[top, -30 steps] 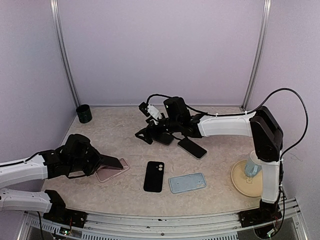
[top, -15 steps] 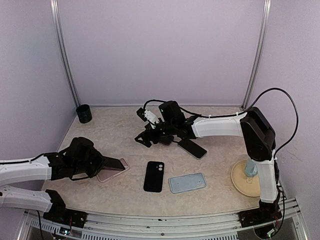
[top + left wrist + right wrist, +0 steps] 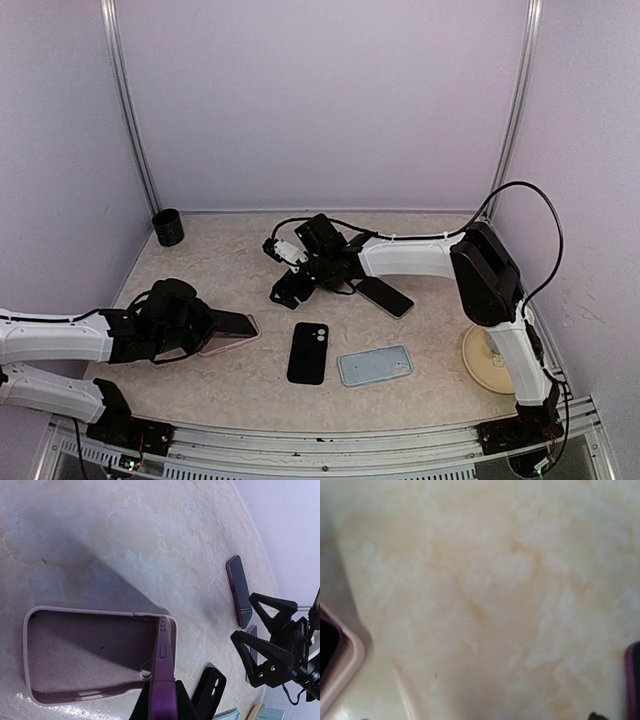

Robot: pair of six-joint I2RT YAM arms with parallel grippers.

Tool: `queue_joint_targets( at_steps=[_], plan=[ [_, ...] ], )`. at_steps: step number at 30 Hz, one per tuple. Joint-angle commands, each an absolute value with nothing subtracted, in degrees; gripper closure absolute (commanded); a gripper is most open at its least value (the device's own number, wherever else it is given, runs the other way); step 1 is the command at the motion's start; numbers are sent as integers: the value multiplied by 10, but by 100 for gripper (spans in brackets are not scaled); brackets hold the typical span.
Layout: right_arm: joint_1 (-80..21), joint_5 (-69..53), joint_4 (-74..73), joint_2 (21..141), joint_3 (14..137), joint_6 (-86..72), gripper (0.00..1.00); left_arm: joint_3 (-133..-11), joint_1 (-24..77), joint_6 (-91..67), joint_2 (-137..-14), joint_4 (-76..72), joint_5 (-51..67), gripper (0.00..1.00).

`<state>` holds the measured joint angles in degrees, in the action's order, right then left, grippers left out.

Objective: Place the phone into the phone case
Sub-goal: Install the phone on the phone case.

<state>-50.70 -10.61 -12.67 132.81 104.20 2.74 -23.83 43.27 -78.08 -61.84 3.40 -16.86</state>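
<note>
The left gripper clamped a purple phone on edge, tilted over one end of the pink phone case, which lay open-side up on the marbled table; the right gripper hovered mid-table, jaws spread wide and empty, near a dark phone.

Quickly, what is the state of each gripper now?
Left gripper: closed on the purple phone, over the pink case.
Right gripper: open, empty.
</note>
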Motion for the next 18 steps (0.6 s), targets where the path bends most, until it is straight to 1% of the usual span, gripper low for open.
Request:
queue_joint_targets(
  at_steps=[1, 12, 18],
  plan=[
    [-517, -89, -202, 1357, 1083, 23, 7, -213, 441, -752, -631, -48, -178, 100],
    [-524, -88, -246, 1377, 1098, 19, 7, -210, 443, -691, -698, -121, -133, 100],
    [-532, -80, -258, 1393, 1114, 15, 6, -207, 442, -684, -729, -130, -105, 100]
  ],
)
